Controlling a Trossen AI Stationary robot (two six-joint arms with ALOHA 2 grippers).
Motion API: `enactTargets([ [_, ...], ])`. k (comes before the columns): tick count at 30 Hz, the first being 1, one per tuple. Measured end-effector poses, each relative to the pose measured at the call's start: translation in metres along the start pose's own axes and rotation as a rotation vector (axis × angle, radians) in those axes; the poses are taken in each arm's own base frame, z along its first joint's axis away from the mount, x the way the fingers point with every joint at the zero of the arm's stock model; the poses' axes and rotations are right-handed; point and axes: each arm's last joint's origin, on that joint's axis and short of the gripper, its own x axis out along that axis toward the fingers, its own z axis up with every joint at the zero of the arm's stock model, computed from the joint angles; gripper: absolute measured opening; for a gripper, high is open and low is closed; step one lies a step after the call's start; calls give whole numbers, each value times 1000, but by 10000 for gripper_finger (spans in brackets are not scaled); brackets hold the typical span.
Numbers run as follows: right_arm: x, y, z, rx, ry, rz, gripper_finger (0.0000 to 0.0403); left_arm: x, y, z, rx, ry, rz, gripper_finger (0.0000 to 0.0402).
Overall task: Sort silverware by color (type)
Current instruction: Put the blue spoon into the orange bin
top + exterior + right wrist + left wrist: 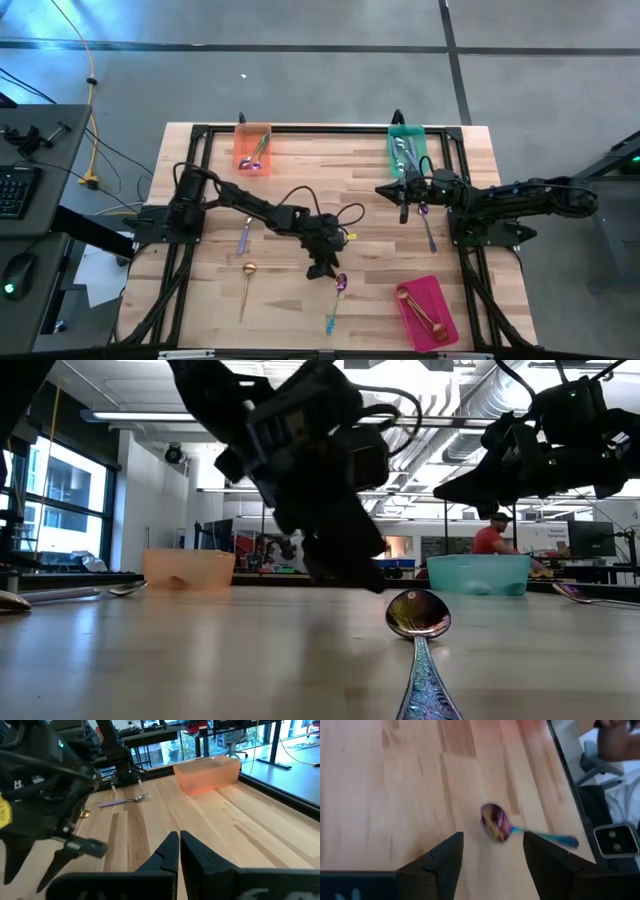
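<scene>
Nearest the front edge of the light wooden table [300,160] lies an iridescent purple-green metal spoon [335,302], bowl toward the middle of the table, handle running toward the front edge. The left gripper [321,268] hangs just beside its bowl, fingers [446,860] spread apart with nothing between them; the left wrist view shows the spoon's bowl in the gap ahead of them. To the right of that spoon sits a pink plastic tray [430,297] holding gold spoons [420,310]. On the left side, a slim gold spoon [247,287] lies on the bare wood, and just beyond it a silver spoon with a lavender handle [244,236].

Farther back on the right, a second iridescent spoon [428,228] lies on the table, and the right gripper [404,213] hovers close beside it with its fingers [167,852] pressed together and empty.

At the far edge stand two more trays: an orange plastic tray [240,150] on the left with iridescent spoons [257,152] inside, and a green plastic tray [393,148] on the right with silver spoons [405,153] inside.

Beyond the table, in the low view, a person in a red top [490,536] is in the room.
</scene>
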Motion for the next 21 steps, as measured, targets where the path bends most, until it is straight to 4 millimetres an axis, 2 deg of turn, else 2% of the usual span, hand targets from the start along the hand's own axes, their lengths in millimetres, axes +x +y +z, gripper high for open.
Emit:
enactTargets([
  [11, 0, 0, -2, -18, 20, -3, 0, 27, 8, -4, -39, -49, -66, 202],
  [15, 0, 0, -2, -21, 22, -4, 0, 29, 8, -5, -35, -54, -48, 201],
  [21, 0, 0, -2, -24, 25, -4, 0, 37, 4, -11, 22, -51, -27, 165],
])
